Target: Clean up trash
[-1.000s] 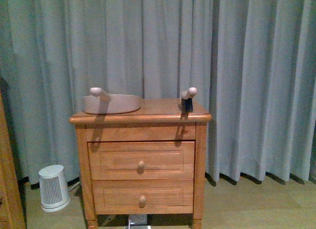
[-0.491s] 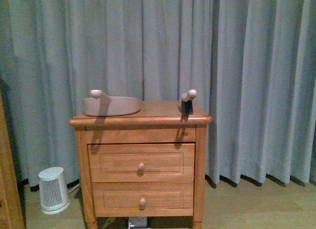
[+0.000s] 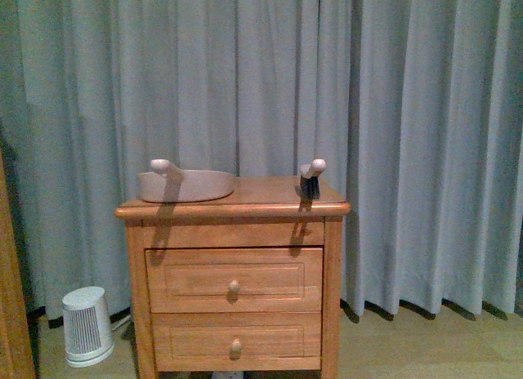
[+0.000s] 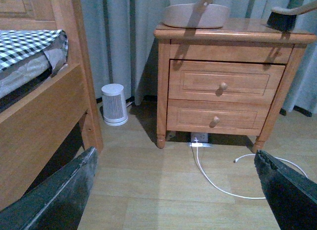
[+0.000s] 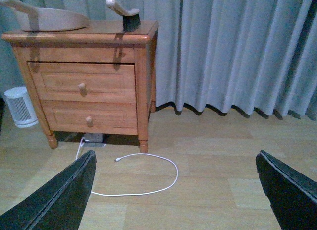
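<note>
Left claw (image 4: 174, 158) and right claw (image 5: 176, 158): both spread wide, empty, well above the floor (image 5: 213, 190). Loose white cable (image 5: 176, 171) on the boards; small white heater (image 4: 114, 104) beside the nightstand (image 3: 233, 273). On top of it: dustpan (image 3: 186, 185) and brush (image 3: 310, 176), well apart, untouched. Trash: not visible in any view; look and whereabouts impossible to tell. Judged: nothing begun; finding it and sweeping up all left.

**Trash out of sight in every view**

No small crumpled white wad shows in the front view or either wrist view. It is not on the visible nightstand (image 3: 233, 209) top at frame centre, nor on the bare floor (image 5: 208, 155). The dustpan's (image 3: 192, 185) wall hides its inside, left of centre.
</note>
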